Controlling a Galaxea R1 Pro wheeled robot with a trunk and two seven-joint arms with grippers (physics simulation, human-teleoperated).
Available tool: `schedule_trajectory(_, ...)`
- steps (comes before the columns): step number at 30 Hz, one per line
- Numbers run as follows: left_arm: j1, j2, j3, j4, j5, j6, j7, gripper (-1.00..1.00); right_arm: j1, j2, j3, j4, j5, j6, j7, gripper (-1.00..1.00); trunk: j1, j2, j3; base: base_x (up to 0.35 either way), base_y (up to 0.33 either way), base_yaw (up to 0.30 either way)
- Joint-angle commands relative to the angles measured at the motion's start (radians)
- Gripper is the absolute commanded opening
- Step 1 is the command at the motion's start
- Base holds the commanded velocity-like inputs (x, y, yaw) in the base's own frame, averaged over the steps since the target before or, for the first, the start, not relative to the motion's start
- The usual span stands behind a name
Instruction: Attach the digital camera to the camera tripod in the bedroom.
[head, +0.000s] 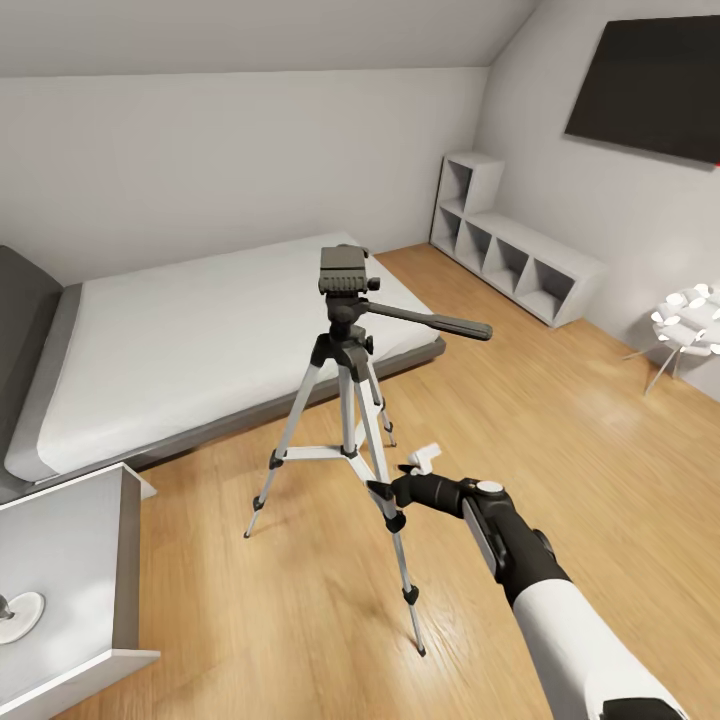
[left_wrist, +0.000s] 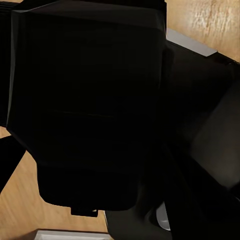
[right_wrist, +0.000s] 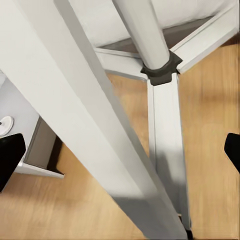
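Tripod work first, and the right gripper (head: 392, 492) is down at the near leg of the camera tripod (head: 345, 360), fingers spread to either side of that silver leg. The right wrist view confirms it: the leg runs big and diagonal between the two dark fingertips (right_wrist: 10, 157), which stand wide apart at the picture's edges, not closed on anything yet.

Out from there, the centre brace hub (right_wrist: 160, 70) sits just beyond the leg, with the wood floor (head: 560, 420) beneath. The tripod stands upright on that floor, near the foot-end corner of the bed (head: 200, 340), pan head (head: 344, 270) bare on top and its long handle pointing toward the white cube shelves (head: 515, 255).

The left wrist view is nearly all black, a big dark boxy shape close to the lens. It may well be the digital camera (left_wrist: 85, 110) held by the left gripper, but I cannot tell its grip from this.

To do this step well, I'd say: close squarely on the leg, not on a joint, and keep the pull gentle and level, since a tall light tripod gripped low could tip. The head plate needs to end up within easy reach of the left arm.
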Motion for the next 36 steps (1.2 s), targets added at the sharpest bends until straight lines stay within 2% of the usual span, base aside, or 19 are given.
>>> schedule_trajectory(1,0.0,0.001,-0.008,-0.002,0.007,0.004,0.003,-1.0,0.0,0.001,-0.002,-0.001,0.01,0.003,0.0,1.0,0.001,-0.002,-0.002,0.0,0.0,0.0)
schedule_trajectory(21,0.0,0.001,-0.008,-0.001,0.008,0.004,0.003,-1.0,0.0,0.002,0.0,0.012,0.013,-0.005,-0.02,1.0,0.001,-0.002,-0.002,0.0,0.0,0.0)
schedule_trajectory(31,0.0,0.0,-0.008,-0.001,0.008,0.004,0.003,-1.0,0.0,0.045,0.0,0.049,0.017,-0.066,-0.038,1.0,0.001,-0.002,-0.002,0.0,0.0,0.0)
schedule_trajectory(36,0.0,0.0,-0.008,-0.001,0.007,0.004,0.003,-1.0,0.0,0.048,-0.001,0.052,0.017,-0.07,-0.04,1.0,0.001,-0.002,-0.002,0.0,0.0,0.0)
